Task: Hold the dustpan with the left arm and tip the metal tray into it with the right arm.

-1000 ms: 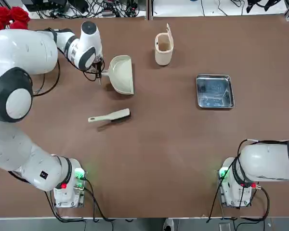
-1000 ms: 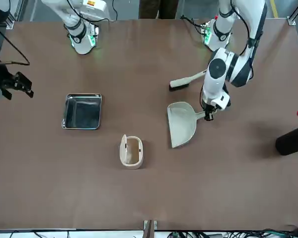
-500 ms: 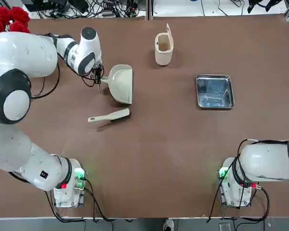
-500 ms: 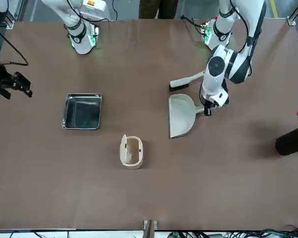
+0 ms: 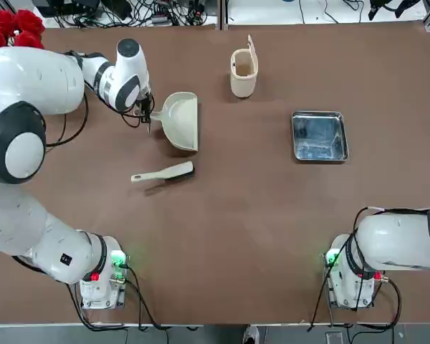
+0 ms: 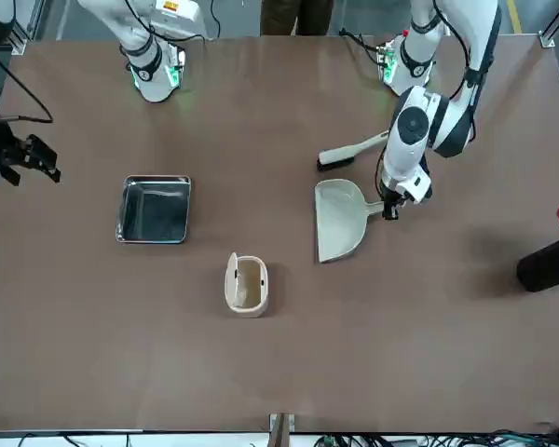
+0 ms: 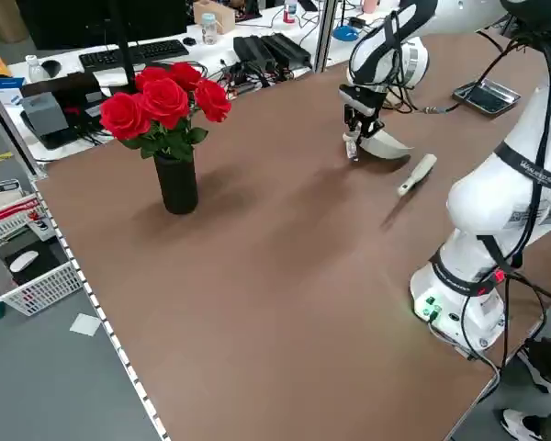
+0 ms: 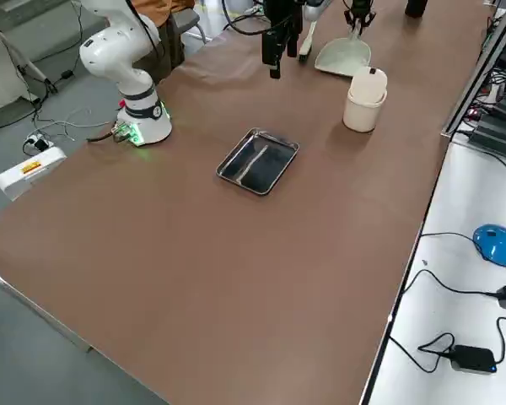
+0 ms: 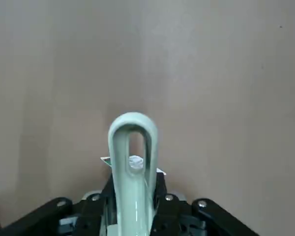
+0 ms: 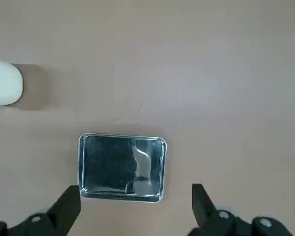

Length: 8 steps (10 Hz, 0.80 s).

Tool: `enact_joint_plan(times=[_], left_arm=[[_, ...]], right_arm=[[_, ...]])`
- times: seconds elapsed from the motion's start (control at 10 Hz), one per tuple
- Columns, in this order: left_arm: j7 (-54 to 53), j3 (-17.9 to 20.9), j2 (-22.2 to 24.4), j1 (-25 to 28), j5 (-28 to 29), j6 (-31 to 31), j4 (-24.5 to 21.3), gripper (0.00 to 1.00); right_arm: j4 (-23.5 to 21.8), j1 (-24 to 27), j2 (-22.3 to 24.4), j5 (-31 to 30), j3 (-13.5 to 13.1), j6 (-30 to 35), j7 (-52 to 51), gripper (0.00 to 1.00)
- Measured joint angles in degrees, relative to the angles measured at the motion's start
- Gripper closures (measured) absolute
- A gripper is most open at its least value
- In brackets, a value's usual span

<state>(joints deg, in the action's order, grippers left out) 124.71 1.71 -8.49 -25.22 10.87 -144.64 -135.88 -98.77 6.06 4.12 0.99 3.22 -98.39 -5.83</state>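
Dustpan [image 5: 180, 120] handle clamped in left pincer [image 9: 132, 209], right pincer [image 10: 136, 209] spread wide near metal tray [image 10: 122, 168], tray flat on bench [image 5: 236, 236].

cream-white dustpan [image 5: 180, 121], shiny silver metal tray [image 5: 319, 137], plain brown table [image 5: 236, 236], red roses [image 7: 165, 99], black vase [image 7: 176, 183]

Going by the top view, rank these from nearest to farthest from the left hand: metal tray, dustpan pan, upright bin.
From the left hand:
1. Dustpan: in that hand's grip by its handle, pan to the right.
2. Upright bin: farther right, toward the table's far edge.
3. Metal tray: farthest right, flat on the table.
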Motion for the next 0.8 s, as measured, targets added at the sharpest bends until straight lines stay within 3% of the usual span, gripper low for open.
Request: enact_joint_plan(times=[0.5,0.7,0.8], left_arm=[[-1.5,0.0,-1.4,0.0,0.0,-1.4,-0.1,0.67],[-1.6,0.0,-1.4,0.0,0.0,-1.6,-0.1,0.57],[-1.7,0.0,-1.4,0.0,0.0,-1.6,-0.1,0.45]], right_arm=[[-0.1,0.0,0.0,0.0,0.1,0.0,0.0,0.0],[-0.2,-0.2,0.0,0.0,0.2,0.0,0.0,0.0],[-0.2,-0.2,0.0,0.0,0.2,0.0,0.0,0.0]])
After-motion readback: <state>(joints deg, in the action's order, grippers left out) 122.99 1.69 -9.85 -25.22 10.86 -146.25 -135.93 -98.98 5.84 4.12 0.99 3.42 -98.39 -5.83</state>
